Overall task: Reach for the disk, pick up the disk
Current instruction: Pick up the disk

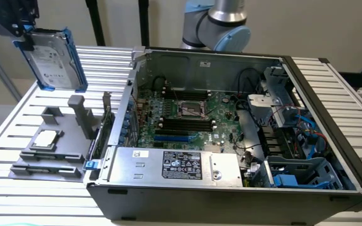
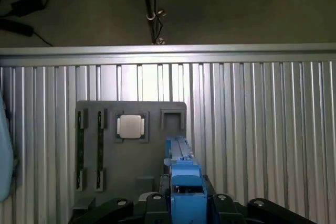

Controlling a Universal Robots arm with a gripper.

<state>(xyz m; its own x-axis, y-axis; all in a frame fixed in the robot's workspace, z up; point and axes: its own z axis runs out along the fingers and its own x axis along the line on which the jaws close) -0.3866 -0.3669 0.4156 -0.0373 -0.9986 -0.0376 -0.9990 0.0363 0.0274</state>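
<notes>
Table (image 1: 332, 94): ribbed metal slats carry everything I can see; from the wrist camera the same slats (image 2: 262, 129) spread out beneath the tool
Computer case (image 1: 231, 197): large dark tower lying on its side with the panel off, taking up the middle of the table and the exterior view's right; the motherboard (image 1: 193, 117) faces up inside
Arm (image 1: 222, 21): a grey and light-blue joint stands behind the case, by its far wall
Silver box (image 1: 181, 165): sits inside the case along the near wall, black-and-white label facing up
Grey fixture (image 1: 43, 162): flat moulded tray on the slats just beside the case, on the exterior view's left, with slots and upright posts
Disk (image 1: 50, 59): up in the air, clear of the table, above the far end of the grey fixture at the exterior view's left; it hangs tilted, white label towards the camera, blue bracket (image 1: 78, 61) framing its edges; from the wrist camera I look along its blue edge (image 2: 184, 182), with the fixture (image 2: 131, 166) below it
Gripper (image 1: 22, 33): closed on the upper end of the disk, a black finger on each side of the bracket, jaws drawn part-way in and holding nothing else
Chip (image 1: 45, 138): small square silver piece lying flat in a recess of the grey fixture, apart from the disk
</notes>
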